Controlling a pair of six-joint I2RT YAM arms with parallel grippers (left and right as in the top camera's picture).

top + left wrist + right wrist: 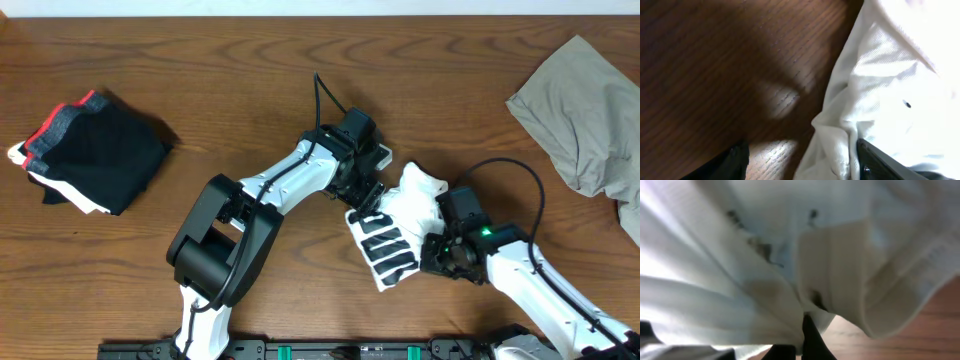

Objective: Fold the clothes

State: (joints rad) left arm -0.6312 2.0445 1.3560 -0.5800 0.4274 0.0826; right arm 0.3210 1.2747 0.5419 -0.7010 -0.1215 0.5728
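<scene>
Though it is meant to end up folded, the white T-shirt [405,215] is for now a bunched heap near the middle of the bench [250,70]. Its black block stripes show on the flap nearest the robot, and the rest is rumpled up behind. Both arms reach to it, one from each side.

The right hand [432,252] is closed on the cloth. From its own camera the fabric gathers into pleats that run down into the pinched fingertips, so I'd judge it holds a fold at the striped end, about to let go of it. The left hand [366,190] sits at the opposite, far edge of the heap with its fingers [732,162] spread wide. In its wrist view a rumpled edge lies between them over bare wood, not yet nipped. Which part either hand has, hem or sleeve, is hard to tell from such close, blurred views.

Well apart from this, a rough stack of black red-edged garments [95,150] lies at the robot's far left. A grey-khaki garment [590,110] sprawls loose at the far right corner, with neither hand near it.
</scene>
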